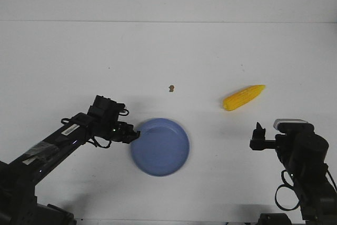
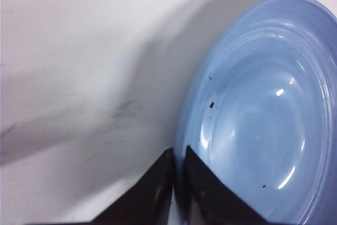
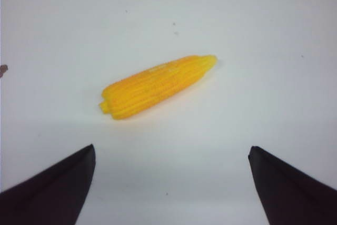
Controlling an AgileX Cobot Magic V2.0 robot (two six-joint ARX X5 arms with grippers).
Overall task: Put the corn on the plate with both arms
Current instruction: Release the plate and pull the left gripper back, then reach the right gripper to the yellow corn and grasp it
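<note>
**Corn lies free beyond the plate, my left fingers pinch the plate rim**

The corn (image 1: 244, 97) lies flat on the white table (image 1: 63, 56), to the right of the plate (image 1: 160, 146) and a little farther from me than it. Its long axis runs slanted: the narrow tip points away from the plate and toward the far side, and the thick end is the end nearer to the plate. Nothing touches the corn, and bare table surrounds it on every side.

My right gripper (image 3: 171, 183) is near the corn, on my side of it, with its jaws wide apart and nothing between them. In the right wrist view the corn sits beyond the gap, well clear of both fingers (image 3: 58, 188).

My left gripper (image 2: 176, 193) is at the left edge of the plate. Its two fingertips (image 2: 158, 183) are pressed together on the rim, one outside and one inside. The plate holds nothing, and its inside is open.

A small brown speck (image 1: 171, 88) lies beyond the plate, apart from it and from the corn.
</note>
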